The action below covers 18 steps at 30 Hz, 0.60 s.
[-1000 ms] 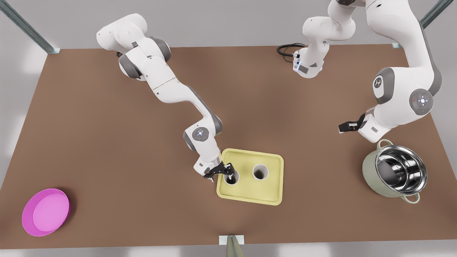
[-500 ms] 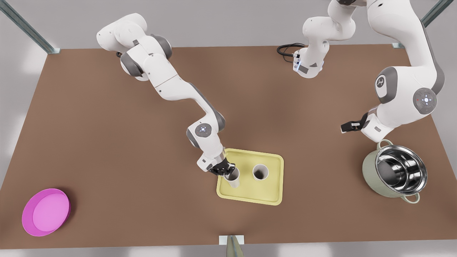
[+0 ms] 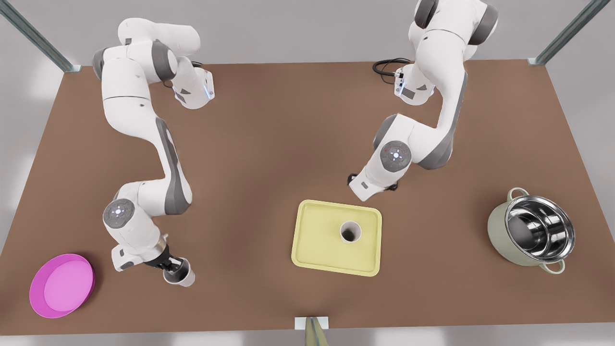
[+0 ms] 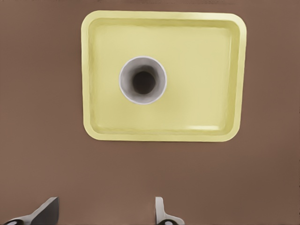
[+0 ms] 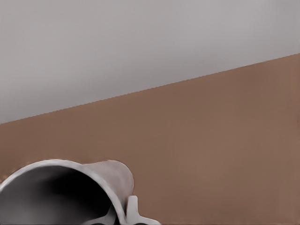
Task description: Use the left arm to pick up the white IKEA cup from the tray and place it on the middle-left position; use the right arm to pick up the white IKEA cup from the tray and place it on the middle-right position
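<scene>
The pale yellow tray (image 3: 317,250) lies near the table's front middle, with one white cup (image 3: 350,231) standing upright on it. In the left wrist view, my left gripper (image 4: 105,207) hangs open above the table, with the tray (image 4: 93,126) and that cup (image 4: 142,80) below and ahead of it. It belongs to the arm on the front view's right, whose wrist (image 3: 370,185) hovers at the tray's far edge. My right gripper (image 3: 172,268) is at the front view's left, shut on a second white cup (image 3: 181,278) (image 5: 70,192), held tilted low over the brown tabletop.
A round magenta dish (image 3: 61,285) sits at the front left corner, close to the held cup. A pale green pot (image 3: 531,234) with a steel bowl inside stands at the front view's right. A black cable (image 3: 384,65) lies at the back edge.
The right gripper has lifted one cup off the tray and carried it far toward the front view's left, near the magenta dish. The left arm swung from beside the pot to the tray's far edge.
</scene>
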Tool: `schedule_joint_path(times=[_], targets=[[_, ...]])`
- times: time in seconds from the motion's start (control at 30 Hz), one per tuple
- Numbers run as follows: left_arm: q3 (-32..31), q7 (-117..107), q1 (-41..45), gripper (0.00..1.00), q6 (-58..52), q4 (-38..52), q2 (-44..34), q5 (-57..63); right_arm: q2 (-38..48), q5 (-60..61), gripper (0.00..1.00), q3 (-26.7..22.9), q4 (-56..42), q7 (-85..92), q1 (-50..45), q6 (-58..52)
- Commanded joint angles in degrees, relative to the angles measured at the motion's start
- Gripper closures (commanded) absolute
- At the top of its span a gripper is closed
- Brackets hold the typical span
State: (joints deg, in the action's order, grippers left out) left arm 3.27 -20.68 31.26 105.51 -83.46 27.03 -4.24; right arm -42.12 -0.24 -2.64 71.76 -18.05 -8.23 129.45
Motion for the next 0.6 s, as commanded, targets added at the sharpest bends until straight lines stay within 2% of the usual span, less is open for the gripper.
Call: schedule_joint_path(times=[0.0, 0.13, 0.4, 0.43, 0.47, 0.5, 0.57], targets=[[0.4, -31.9, -0.5, 0.00, 10.1, 3.4, 4.2, 0.4, -1.5, -2.1, 1.00, 0.0, 0.0, 39.4, 0.7, -8.0], [2.6, -25.3, -1.0, 0.00, 16.4, 8.3, 11.5, 0.8, -5.1, -2.2, 1.00, 0.0, -0.1, 39.9, 0.9, -6.7], [2.4, -19.0, -2.5, 0.00, 20.2, 9.7, 15.1, 0.1, -7.6, -2.0, 1.00, 0.0, -0.2, 40.1, 0.9, -6.2], [2.3, -19.0, -2.4, 0.00, 21.5, 9.7, 15.9, 0.2, -7.6, -2.0, 0.81, 0.0, -0.2, 39.6, 0.9, -6.3], [2.3, -18.1, -2.6, 0.00, 21.5, 9.7, 15.9, 0.1, -7.5, -2.0, 0.19, 0.0, -0.4, 39.9, 0.9, -6.3], [2.3, -16.8, -2.7, 0.00, 21.4, 9.6, 16.3, 0.1, -7.4, -1.8, 0.00, 0.0, -0.4, 39.3, 0.9, -6.3], [1.5, -16.7, -2.3, 0.00, 21.2, 9.5, 16.9, 0.1, -7.4, -1.8, 0.00, 0.0, -0.4, 39.9, 0.9, -6.3]])
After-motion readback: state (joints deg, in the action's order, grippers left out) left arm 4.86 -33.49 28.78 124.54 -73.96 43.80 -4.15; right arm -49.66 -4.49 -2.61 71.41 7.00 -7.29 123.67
